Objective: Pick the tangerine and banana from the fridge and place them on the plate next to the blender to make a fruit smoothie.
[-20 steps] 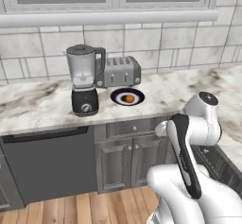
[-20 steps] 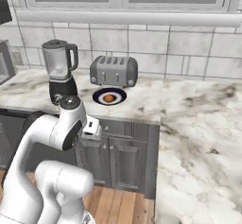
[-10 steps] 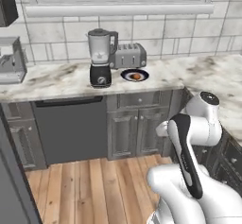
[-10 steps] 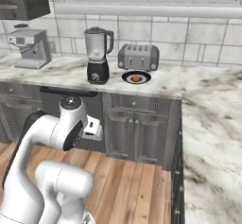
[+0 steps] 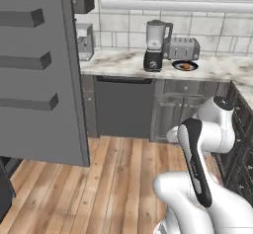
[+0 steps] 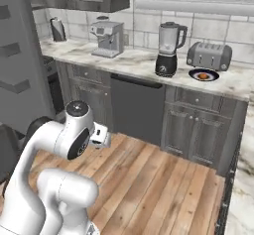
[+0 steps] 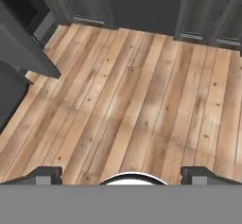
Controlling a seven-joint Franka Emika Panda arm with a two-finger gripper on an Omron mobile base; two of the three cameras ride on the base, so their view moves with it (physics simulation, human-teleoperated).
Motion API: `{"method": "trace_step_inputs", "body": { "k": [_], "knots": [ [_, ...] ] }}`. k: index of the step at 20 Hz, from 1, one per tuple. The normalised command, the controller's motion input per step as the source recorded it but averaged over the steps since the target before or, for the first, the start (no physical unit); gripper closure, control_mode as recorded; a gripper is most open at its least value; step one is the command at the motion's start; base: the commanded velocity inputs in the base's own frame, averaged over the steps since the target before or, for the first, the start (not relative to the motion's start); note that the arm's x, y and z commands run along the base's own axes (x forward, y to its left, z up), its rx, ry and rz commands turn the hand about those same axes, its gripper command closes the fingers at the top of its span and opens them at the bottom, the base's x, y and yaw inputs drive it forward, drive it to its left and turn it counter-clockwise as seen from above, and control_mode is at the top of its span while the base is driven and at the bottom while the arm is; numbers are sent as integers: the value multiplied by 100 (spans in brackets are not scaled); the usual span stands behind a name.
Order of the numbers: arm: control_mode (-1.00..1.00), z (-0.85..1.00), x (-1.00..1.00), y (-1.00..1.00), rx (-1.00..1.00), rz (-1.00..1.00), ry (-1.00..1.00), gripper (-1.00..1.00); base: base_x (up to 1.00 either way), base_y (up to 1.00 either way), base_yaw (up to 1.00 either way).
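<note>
The tangerine [image 5: 185,66] [image 6: 203,75] lies on the dark plate [image 5: 192,66] [image 6: 213,75], which sits on the counter just right of the blender [image 5: 155,45] [image 6: 168,48]. The fridge [image 5: 34,75] [image 6: 15,55] fills the left side, its grey door with ribbed shelves facing me. The banana is out of view. My gripper [image 7: 123,173] hangs low over the wooden floor, well back from the counter. It is open, its two dark fingertips [image 7: 47,173] wide apart with nothing between them.
A silver toaster [image 5: 185,48] [image 6: 211,55] stands behind the plate. A coffee machine [image 5: 84,40] [image 6: 106,38] and a kettle [image 6: 58,29] stand further left on the counter. Dark cabinets [image 6: 198,125] and a dishwasher front [image 5: 123,107] run below. Wooden floor [image 7: 142,90] stretches between me and the counter.
The whole picture has shifted: the base has backed away from the counter and swung left, bringing the fridge into view. The gripper has stayed open and empty.
</note>
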Motion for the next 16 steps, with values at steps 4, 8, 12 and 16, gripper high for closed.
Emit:
{"method": "trace_step_inputs", "body": {
  "k": [4,8,12,16],
  "knots": [
    [100,0,0,0,0,0,0,-100,-54,23,69],
    [100,0,0,0,0,0,0,-100,-10,91,73],
    [100,0,0,0,0,0,0,-100,6,98,63],
    [100,0,0,0,0,0,0,-100,54,62,60]
  ]
}}
